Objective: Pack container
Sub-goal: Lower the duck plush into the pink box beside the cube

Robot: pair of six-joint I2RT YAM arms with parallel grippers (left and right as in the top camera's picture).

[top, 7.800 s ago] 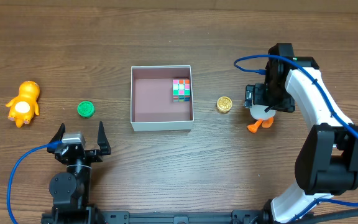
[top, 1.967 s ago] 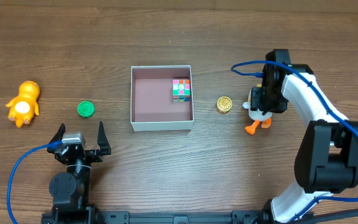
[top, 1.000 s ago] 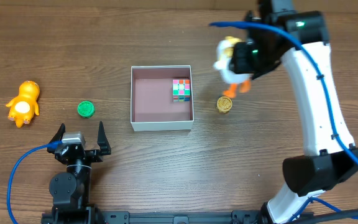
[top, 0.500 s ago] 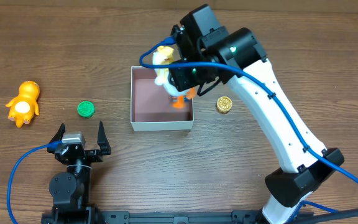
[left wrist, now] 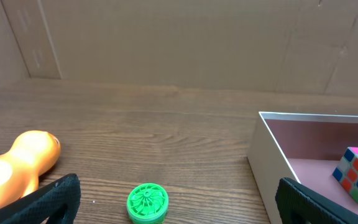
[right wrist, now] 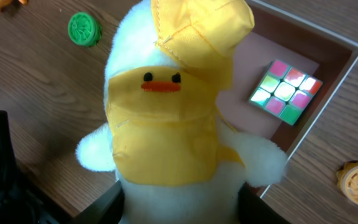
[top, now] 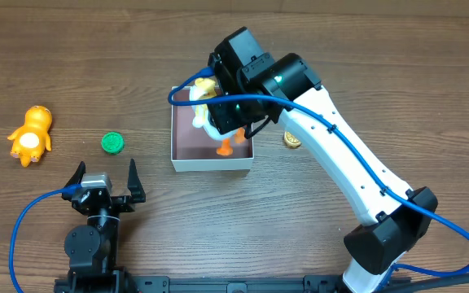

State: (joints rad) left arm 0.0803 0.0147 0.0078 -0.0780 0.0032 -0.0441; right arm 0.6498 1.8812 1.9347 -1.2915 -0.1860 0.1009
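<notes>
The container is a shallow square box, thin white walls, dull pinkish-brown floor, sitting flat and open-topped. It lies right of the green cap.

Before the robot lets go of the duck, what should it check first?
1. Duck gripped by the right gripper: ok, fingers on both sides of its body.
2. Duck above the container: ok in the overhead view.
3. Bare floor beside the cube: ok, free pink floor shows next to it.
4. Orange feet inside the front wall: cannot tell, they hang close to it.
5. Left gripper out of the way: ok, open and apart from the container.
</notes>
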